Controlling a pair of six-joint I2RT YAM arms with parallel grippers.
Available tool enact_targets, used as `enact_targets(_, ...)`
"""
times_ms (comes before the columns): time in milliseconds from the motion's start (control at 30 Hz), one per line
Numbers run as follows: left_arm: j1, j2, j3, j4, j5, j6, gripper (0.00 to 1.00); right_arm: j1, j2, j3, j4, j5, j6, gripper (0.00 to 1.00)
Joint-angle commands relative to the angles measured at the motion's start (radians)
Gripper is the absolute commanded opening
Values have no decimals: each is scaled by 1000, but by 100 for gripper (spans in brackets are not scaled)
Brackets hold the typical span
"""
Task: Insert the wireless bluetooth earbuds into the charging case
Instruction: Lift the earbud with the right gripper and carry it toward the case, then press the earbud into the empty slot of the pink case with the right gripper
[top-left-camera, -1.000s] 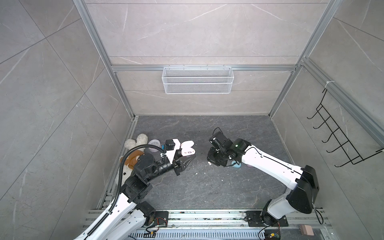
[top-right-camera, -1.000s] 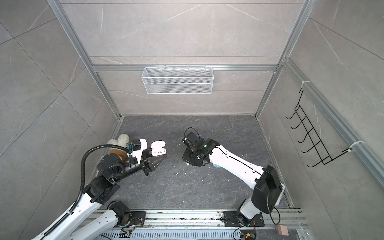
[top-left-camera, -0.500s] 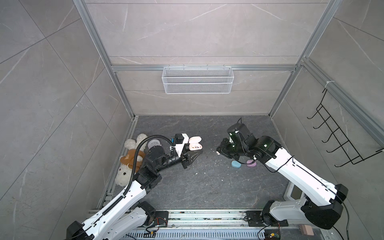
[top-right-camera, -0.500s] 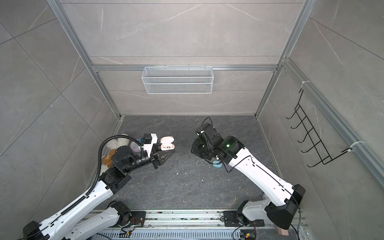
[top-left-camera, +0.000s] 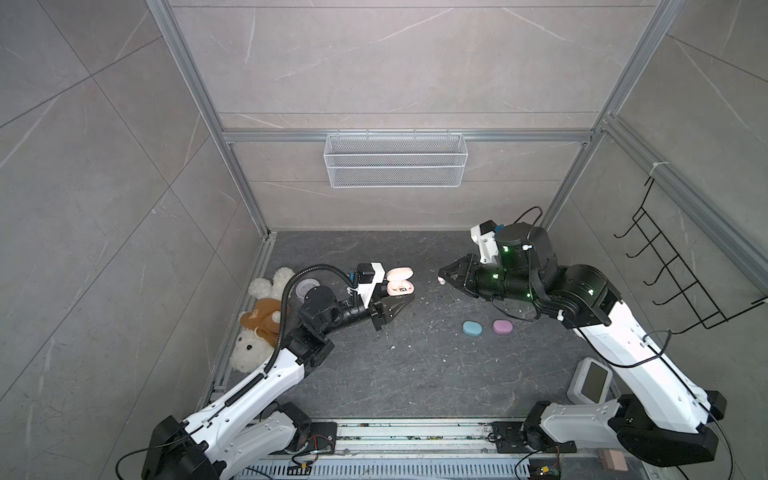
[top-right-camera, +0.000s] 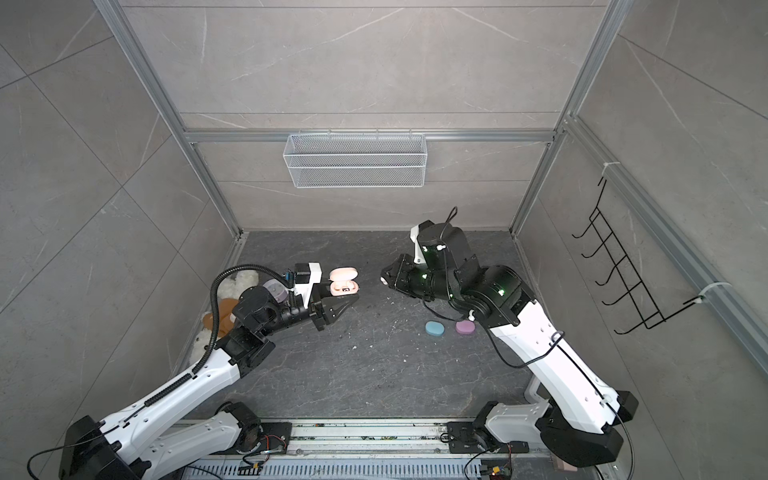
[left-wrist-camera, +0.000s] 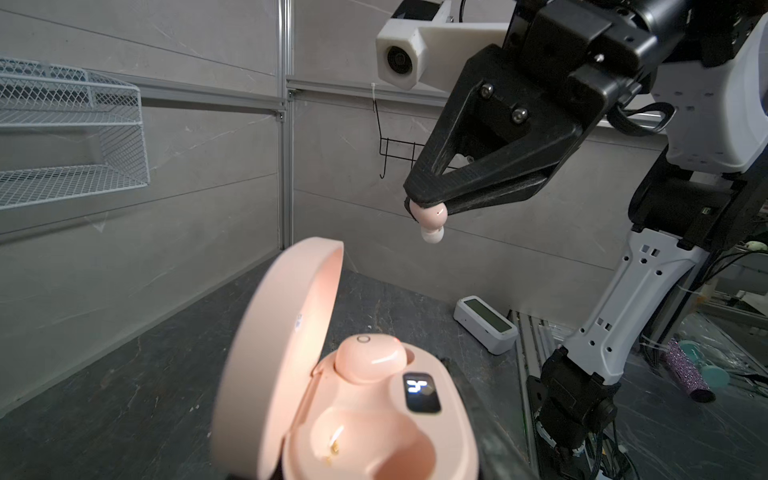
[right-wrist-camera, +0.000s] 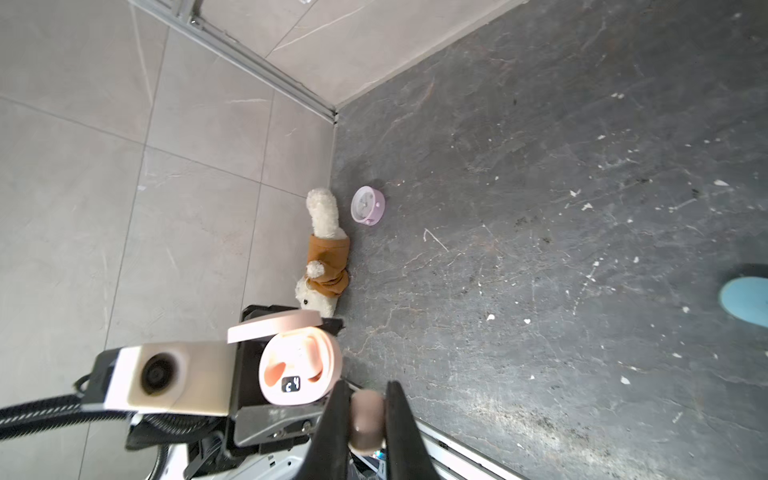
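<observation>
Right gripper (left-wrist-camera: 428, 205) pinches a peach earbud (left-wrist-camera: 432, 219), tip down; left gripper (top-left-camera: 401, 301) clamps the open pink case (top-left-camera: 401, 286) to its left.

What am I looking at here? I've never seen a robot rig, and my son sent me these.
Two robot arms with pincer grippers work over a dark stone floor. Two pictures look down from overhead; two come from cameras on the arms' wrists. The left gripper holds an open pink charging case, one pink earbud seated in it, one socket empty. The right gripper pinches a second pink earbud in the air, apart from the case. On the floor lie a closed blue case, a closed lilac case, a plush toy in a brown top, a lilac alarm clock and a white device with a screen.
</observation>
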Motion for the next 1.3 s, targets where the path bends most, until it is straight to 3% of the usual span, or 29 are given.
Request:
enact_targets(0,5,34,17,178,42,-40,19,-3,-16,29,33,-66,-55,14)
enact_targets(467,5,185,60,420,122,-165,19,11,-21,16,178,-185,-49,14)
enact_targets(1267,3,161,61,387,123,-144,20,80,21,-114,358,-173,35,14)
